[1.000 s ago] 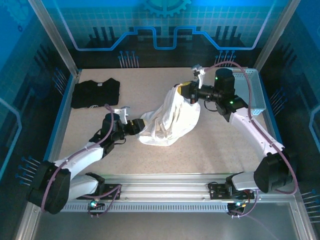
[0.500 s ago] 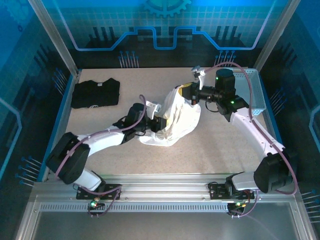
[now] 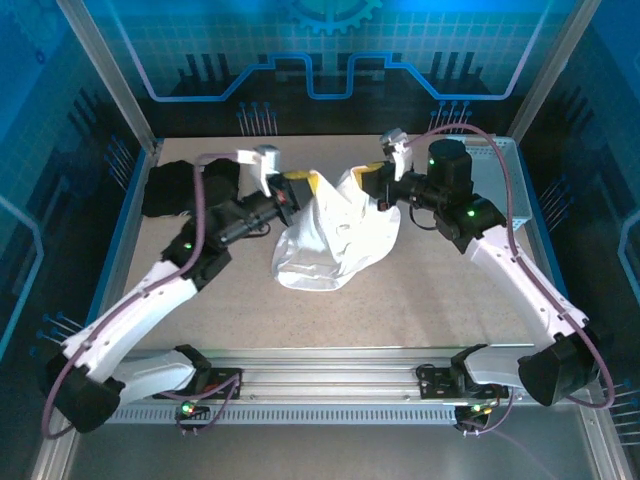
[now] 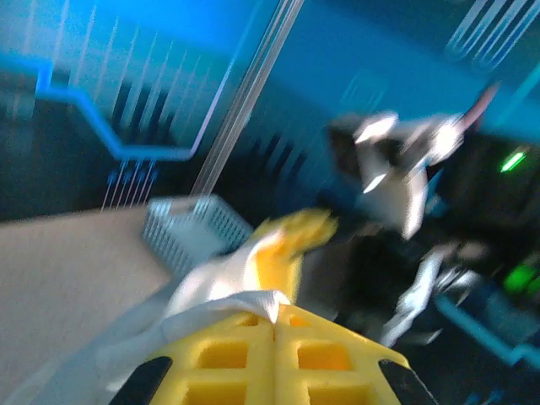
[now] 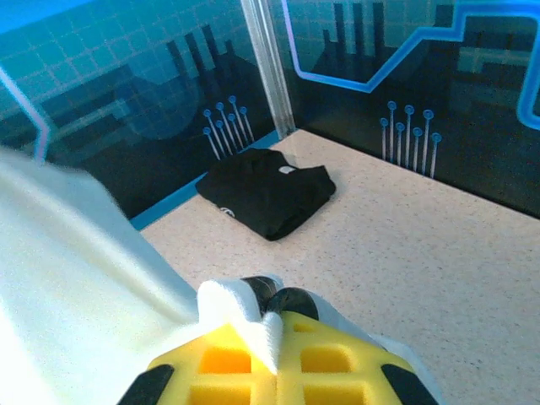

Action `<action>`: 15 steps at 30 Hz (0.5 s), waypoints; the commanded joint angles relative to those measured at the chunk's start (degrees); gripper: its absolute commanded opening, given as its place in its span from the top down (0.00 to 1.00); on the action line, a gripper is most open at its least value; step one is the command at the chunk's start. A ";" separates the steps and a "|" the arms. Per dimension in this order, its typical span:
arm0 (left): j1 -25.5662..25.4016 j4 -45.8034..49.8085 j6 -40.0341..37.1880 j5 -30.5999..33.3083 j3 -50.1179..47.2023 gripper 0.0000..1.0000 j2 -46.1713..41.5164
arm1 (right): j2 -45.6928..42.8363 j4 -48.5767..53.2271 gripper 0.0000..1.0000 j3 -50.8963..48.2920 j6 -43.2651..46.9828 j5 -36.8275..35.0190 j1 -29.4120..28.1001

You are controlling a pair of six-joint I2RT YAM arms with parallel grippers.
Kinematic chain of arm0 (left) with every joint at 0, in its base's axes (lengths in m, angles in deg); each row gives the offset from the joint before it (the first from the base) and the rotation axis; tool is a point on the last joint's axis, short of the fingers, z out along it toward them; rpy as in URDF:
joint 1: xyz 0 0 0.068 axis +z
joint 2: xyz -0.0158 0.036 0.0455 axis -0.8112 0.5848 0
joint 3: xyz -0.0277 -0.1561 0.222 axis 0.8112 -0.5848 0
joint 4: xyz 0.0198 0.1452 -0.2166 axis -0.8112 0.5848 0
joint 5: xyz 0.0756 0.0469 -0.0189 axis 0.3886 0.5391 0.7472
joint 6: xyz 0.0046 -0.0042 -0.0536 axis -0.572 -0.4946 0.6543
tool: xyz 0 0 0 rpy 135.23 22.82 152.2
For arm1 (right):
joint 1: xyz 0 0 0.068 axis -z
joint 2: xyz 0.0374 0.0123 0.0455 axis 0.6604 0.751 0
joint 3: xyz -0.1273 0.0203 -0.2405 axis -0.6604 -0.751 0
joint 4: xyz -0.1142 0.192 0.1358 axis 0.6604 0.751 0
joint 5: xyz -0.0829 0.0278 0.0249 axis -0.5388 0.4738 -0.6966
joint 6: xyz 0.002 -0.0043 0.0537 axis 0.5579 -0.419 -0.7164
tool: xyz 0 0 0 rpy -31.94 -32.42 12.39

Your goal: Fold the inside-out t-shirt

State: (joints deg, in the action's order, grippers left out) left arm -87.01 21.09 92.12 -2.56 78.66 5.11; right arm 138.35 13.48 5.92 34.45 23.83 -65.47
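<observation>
Blur smears the white t-shirt (image 4: 215, 291) at the left wrist, and the left arm (image 3: 190, 262) overlaps the black t-shirt (image 3: 165, 190).

The inside-out t-shirt (image 3: 335, 235) is white with some black patches. The folded t-shirt (image 5: 266, 196) is black with a small white mark near its collar. The table (image 3: 430, 290) is beige with fine dark speckles. The pads of the left end effector (image 4: 274, 314) and the right end effector (image 5: 272, 325) are bright yellow, patterned with a grid of square hollows. The left arm (image 3: 150, 295) and right arm (image 3: 520, 280) are white with black joints, small green lights and mauve cables. The basket (image 3: 515, 190) is pale grey mesh. The walls (image 3: 330, 60) are deep blue with lighter blue lines and a faint grid.
</observation>
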 commanded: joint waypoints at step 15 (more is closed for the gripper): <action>6.77 17.52 2.35 14.80 3.17 1.00 -1.50 | -2.56 5.06 1.00 3.27 -1.23 -2.69 4.74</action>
State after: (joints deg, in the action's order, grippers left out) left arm -81.32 34.12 94.89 4.48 83.43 4.87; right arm 138.37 20.34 9.81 33.81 15.42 -62.34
